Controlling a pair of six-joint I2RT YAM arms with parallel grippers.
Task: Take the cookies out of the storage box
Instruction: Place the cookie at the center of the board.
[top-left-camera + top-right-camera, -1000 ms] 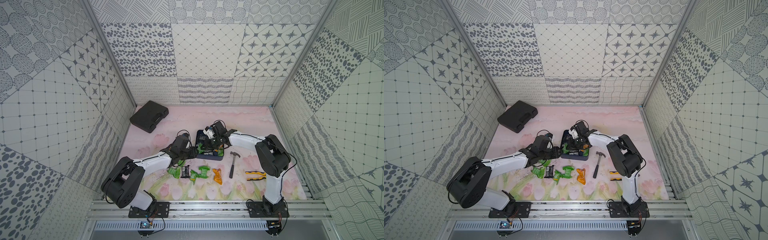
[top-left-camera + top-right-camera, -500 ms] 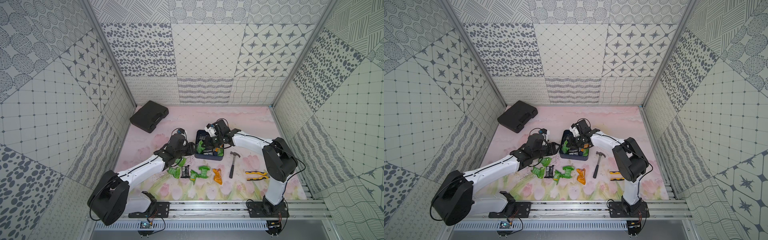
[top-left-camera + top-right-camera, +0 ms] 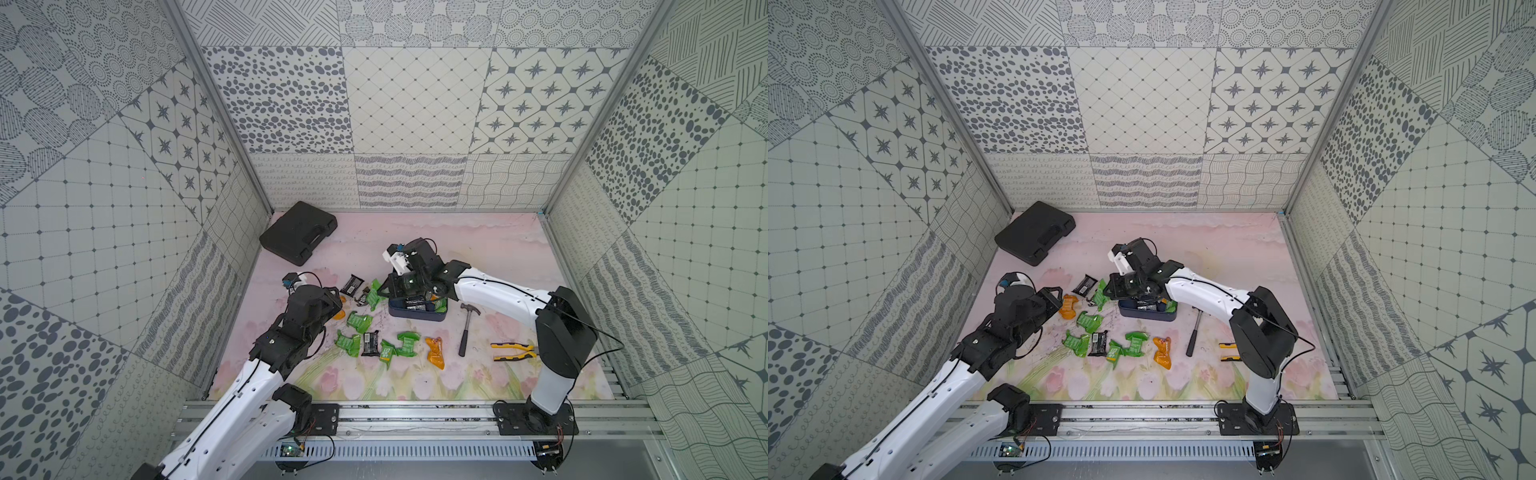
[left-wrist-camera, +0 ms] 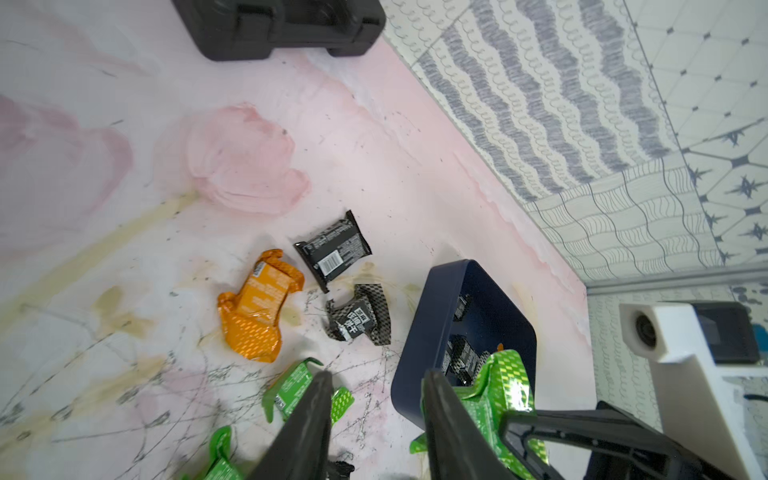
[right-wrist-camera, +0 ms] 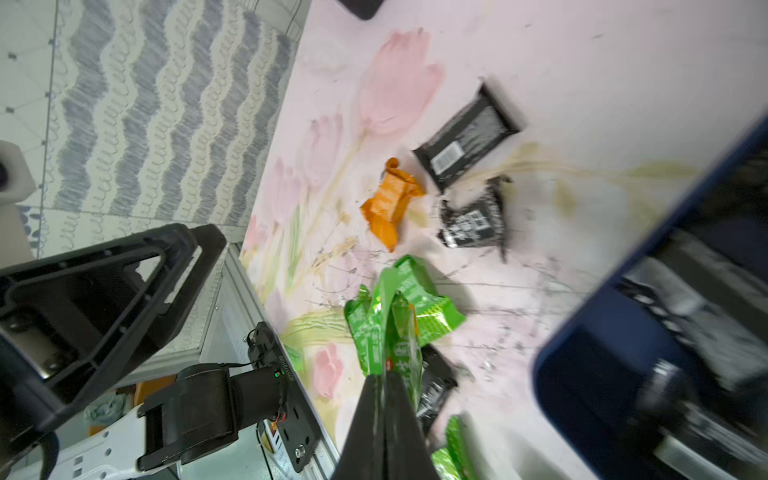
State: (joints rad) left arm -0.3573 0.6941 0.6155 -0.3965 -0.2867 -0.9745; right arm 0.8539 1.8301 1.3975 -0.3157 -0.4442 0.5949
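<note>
Cookies [image 3: 370, 343] in crinkly foil wrappers, green, orange and black, lie in a loose row on the pink painted surface [image 3: 478, 257] nearest my base. To their right are yellow-handled pliers [image 3: 513, 351] and a slim hammer [image 3: 467, 330]. My left end effector [image 4: 376, 374] hangs over more scattered packets, its tapered black fingers apart with nothing between them. Beyond the row sits the box [image 3: 417, 314], navy, shallow, smooth and round-cornered, with a few black and green packets inside. My right end effector [image 5: 386, 374] is clenched on a shiny green packet [image 5: 399, 316] just beside the box's left wall. Farthest off, a matte black moulded case [image 3: 297, 237] lies by the back-left corner.
</note>
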